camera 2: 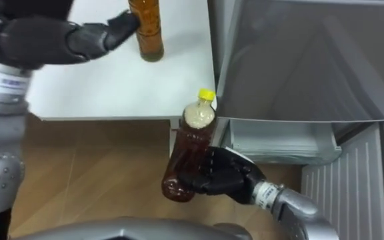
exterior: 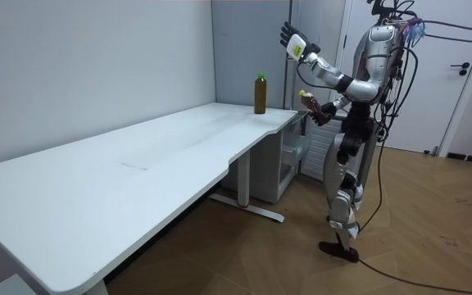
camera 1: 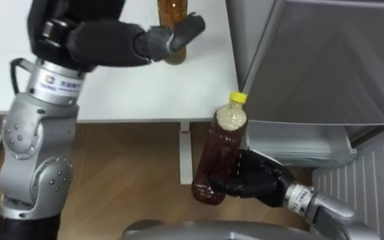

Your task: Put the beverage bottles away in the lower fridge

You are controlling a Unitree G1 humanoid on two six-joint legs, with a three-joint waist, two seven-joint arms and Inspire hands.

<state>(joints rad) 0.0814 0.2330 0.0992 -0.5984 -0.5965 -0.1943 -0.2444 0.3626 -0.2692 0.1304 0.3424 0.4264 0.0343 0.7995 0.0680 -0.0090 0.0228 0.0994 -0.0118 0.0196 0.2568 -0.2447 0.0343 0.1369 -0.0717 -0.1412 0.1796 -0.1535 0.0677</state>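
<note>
The right hand [camera 1: 255, 179], clamped round the yellow-capped tea bottle [camera 1: 220, 153] just off the desk's [camera 1: 112, 87] right edge, should level the bottle and carry it clear of that edge into the fridge drawer [camera 1: 299, 143], leaving the straight-fingered left hand [camera 1: 169, 41] raised by the second bottle [camera 1: 172, 12] near the far corner.

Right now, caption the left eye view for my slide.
Right hand grips a yellow-capped bottle by the fridge; open left hand raised near the table's second bottle.

- Bright, even light; soft shadows.
- Desk [camera 1: 112, 93] under the left hand [camera 1: 169, 40] nearly glares white.
- Bottle [camera 1: 220, 157] in the right hand [camera 1: 255, 179] looks dark reddish-brown, not lit through.
- Fridge [camera 1: 325, 73] beside it greyer, dimmer.
</note>
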